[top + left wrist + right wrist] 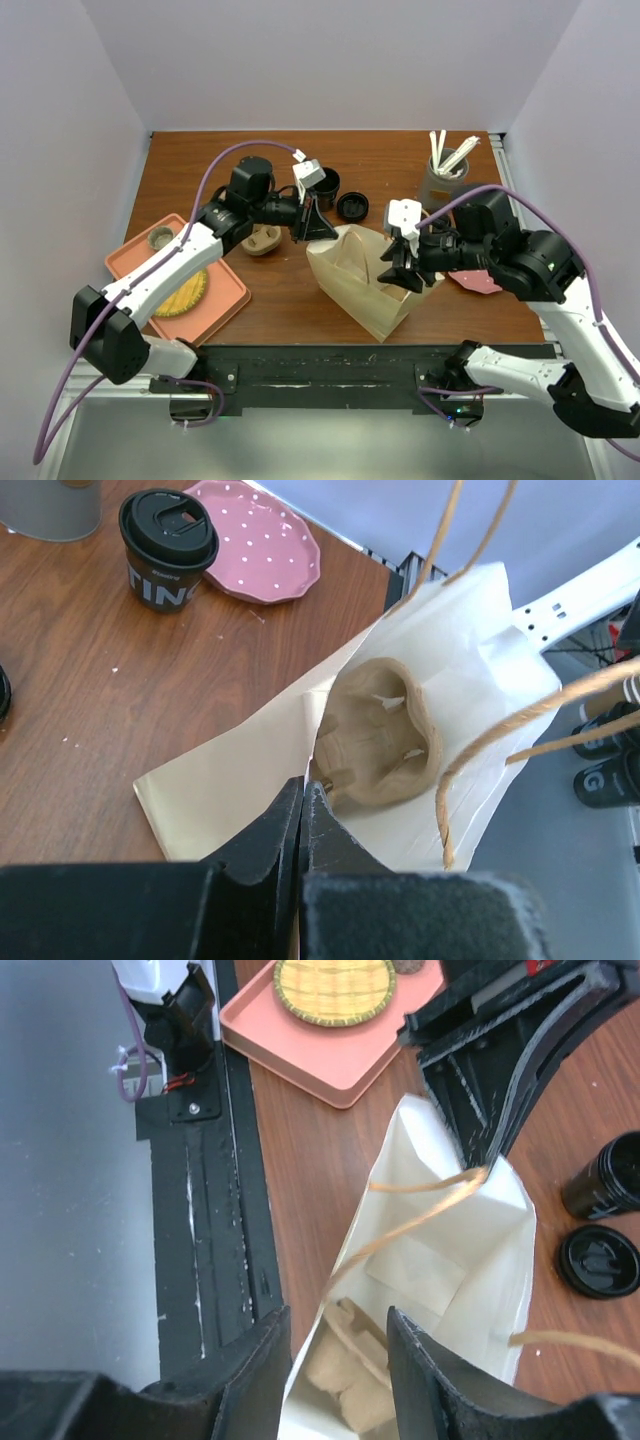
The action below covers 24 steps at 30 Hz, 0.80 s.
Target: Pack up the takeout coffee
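The takeout coffee [168,548], a black cup with a black sip lid, stands on the wood table beside a pink dotted plate [262,540]; in the top view my right arm hides it. A cream paper bag [365,280] stands open at the table's middle, with a brown pulp carrier [380,735] inside. My left gripper [302,790] is shut on the bag's rim on its far-left side [315,228]. My right gripper [335,1330] hangs open over the bag's right rim [400,265], and the bag's edge runs between its fingers.
A lidless black cup [327,183] and a loose black lid [352,207] sit behind the bag. Another brown carrier [262,240] lies left of it. An orange tray [135,262] with a woven coaster [333,985] is at the left. A grey utensil holder [443,175] stands at the back right.
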{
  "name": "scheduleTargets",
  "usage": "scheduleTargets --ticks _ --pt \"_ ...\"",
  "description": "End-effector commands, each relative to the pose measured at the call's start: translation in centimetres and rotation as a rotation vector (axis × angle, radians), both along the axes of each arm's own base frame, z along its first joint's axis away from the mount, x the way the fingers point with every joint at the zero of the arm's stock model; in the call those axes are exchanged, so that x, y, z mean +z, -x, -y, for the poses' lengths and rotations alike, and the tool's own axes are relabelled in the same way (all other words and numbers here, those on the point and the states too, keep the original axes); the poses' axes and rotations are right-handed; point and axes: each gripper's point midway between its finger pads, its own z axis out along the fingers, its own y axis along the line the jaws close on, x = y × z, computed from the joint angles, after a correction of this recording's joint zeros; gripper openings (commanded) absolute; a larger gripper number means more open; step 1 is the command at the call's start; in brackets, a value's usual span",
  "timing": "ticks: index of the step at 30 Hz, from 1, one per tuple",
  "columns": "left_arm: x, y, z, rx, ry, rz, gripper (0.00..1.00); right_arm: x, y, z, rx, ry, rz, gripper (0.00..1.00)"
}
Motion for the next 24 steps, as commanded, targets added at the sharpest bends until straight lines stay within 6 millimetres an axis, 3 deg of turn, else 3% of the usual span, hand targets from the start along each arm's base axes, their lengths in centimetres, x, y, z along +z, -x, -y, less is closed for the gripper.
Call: scheduleTargets --ticks 1,5,8,10,12,15,24 --pt "1.0 -0.9 0.2 -0.033 -0.019 0.091 0.0 -3.2 -1.8 2.5 0.155 0.238 0.246 0.44" --pt "2.3 -1.5 0.0 -0.03 -0.015 0.144 0.0 -3.8 -3.3 2.5 0.171 0.306 0.292 0.41" --pt "2.4 -1.7 -0.1 -0.047 -0.018 0.173 0.0 -3.4 -5.5 2.2 0.14 0.338 0.366 0.29" --pt "1.2 -1.8 -0.1 -0.076 -0.046 0.174 0.0 -2.0 -7.2 1.1 0.1 0.292 0.434 0.26" --pt "0.4 -1.8 -0.2 -0.108 -0.075 0.177 0.0 -2.1 -8.1 0.8 0.105 0.322 0.45 0.29" --pt "-0.3 -2.3 -0.4 -0.122 -0.098 0.175 0.0 -2.9 -7.9 0.9 0.17 0.379 0.429 0.32" --pt "1.8 -3.0 -0.4 -0.126 -0.057 0.211 0.0 -6.1 -3.6 2.5 0.27 0.396 0.273 0.43"
